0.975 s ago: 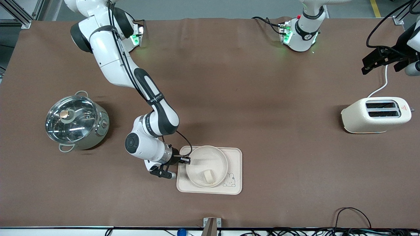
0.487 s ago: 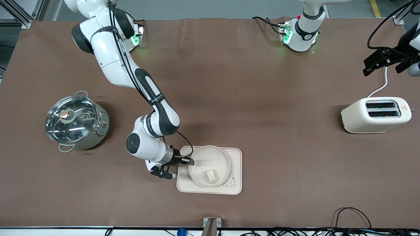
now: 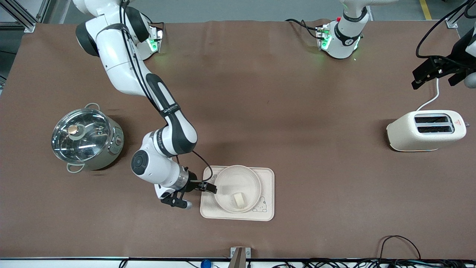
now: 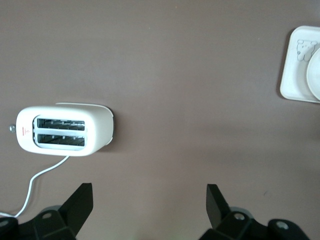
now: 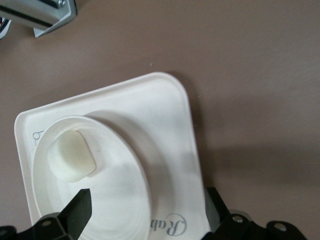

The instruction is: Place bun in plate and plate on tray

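Observation:
The plate [image 3: 230,178] rests on the tray [image 3: 267,178], near the front edge of the table. The bun [image 3: 238,200] lies in the plate, on the side nearer the camera. In the right wrist view the bun [image 5: 72,155] sits in the plate [image 5: 120,200] on the tray [image 5: 165,115]. My right gripper [image 3: 208,187] is open and empty, low over the tray's edge toward the right arm's end, just clear of the plate's rim. My left gripper [image 3: 435,72] is open and empty, up in the air over the left arm's end of the table; it waits.
A cream toaster [image 3: 425,130] with a white cord stands at the left arm's end; it also shows in the left wrist view [image 4: 62,131]. A steel pot with a glass lid [image 3: 86,139] stands at the right arm's end, close to my right arm's elbow.
My right gripper let go of the plate's rim and drew back toward the right arm's end. The plate settled flat on the tray. The left arm barely moved.

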Available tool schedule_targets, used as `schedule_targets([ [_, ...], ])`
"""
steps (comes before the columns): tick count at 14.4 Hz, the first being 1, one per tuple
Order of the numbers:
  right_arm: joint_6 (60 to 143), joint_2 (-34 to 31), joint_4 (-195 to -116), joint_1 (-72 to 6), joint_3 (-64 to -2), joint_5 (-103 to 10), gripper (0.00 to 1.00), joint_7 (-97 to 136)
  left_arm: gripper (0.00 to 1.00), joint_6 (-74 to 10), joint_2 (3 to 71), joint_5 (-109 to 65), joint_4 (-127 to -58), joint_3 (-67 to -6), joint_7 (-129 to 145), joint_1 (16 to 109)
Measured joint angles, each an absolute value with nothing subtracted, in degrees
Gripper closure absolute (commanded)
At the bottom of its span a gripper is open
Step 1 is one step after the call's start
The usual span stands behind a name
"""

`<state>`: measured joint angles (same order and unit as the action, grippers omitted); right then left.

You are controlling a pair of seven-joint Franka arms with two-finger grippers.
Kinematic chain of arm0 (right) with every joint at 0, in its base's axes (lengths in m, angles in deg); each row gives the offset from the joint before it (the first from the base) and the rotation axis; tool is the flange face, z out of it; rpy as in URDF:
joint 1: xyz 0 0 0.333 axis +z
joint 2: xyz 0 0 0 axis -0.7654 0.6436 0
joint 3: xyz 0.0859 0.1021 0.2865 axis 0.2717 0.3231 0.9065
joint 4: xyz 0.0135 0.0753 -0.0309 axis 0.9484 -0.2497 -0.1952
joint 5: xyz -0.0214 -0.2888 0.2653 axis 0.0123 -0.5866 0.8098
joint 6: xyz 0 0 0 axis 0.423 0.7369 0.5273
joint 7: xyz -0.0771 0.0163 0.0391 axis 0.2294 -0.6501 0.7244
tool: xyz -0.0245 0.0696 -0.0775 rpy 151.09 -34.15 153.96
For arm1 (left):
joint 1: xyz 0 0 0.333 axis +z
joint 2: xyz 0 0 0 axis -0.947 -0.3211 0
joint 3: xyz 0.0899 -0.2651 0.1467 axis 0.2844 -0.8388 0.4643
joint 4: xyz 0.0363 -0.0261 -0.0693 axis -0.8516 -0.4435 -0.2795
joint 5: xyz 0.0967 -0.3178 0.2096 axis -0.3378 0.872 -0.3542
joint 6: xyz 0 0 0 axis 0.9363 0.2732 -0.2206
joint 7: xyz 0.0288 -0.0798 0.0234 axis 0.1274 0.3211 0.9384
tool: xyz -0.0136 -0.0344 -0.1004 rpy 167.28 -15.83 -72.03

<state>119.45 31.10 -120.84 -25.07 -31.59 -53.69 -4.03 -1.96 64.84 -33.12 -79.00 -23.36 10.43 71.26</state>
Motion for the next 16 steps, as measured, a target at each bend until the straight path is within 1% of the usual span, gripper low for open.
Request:
schedule_targets([
  [2,118.32,27.22,-124.93,-24.79,-33.60,-54.39,0.00,-4.07,0.00,-2.82,64.57,-33.12,-79.01,-23.36,10.43,71.17],
  [3,118.01,24.40,-128.30,-24.74,-34.16,-54.47,0.00,-4.07,0.00,-3.26,64.41,-33.11,-79.01,-23.36,10.43,71.11],
  [5,117.66,17.39,-137.03,-24.67,-34.71,-55.26,0.00,-4.08,0.00,-3.59,64.20,-33.11,-79.01,-23.36,10.42,71.11],
  [8,116.60,5.22,-151.46,-24.54,-34.81,-58.70,0.00,-4.08,0.00,-3.52,64.24,-33.11,-78.98,-23.33,10.31,71.39],
  [9,114.14,1.10,-155.22,-24.58,-34.93,-60.28,0.00,-4.08,0.00,-3.38,64.25,-33.11,-78.97,-23.32,10.30,71.43],
  [10,109.82,-2.80,-157.71,-24.81,-35.14,-62.60,0.00,-4.08,0.00,-3.20,64.27,-33.11,-78.96,-23.31,10.30,71.44],
  [12,99.91,-9.56,-158.90,-26.30,-35.50,-69.04,0.00,-4.14,0.00,-3.14,64.33,-33.11,-78.91,-23.30,10.30,71.44],
  [14,91.50,-15.29,-157.78,-28.76,-35.69,-73.24,0.00,-4.13,0.00,-3.09,64.38,-33.11,-78.88,-23.29,10.30,71.45],
  [16,86.46,-19.09,-155.11,-31.88,-35.79,-74.70,0.00,-4.12,0.00,-2.98,64.41,-33.11,-78.86,-23.27,10.30,71.46],
])
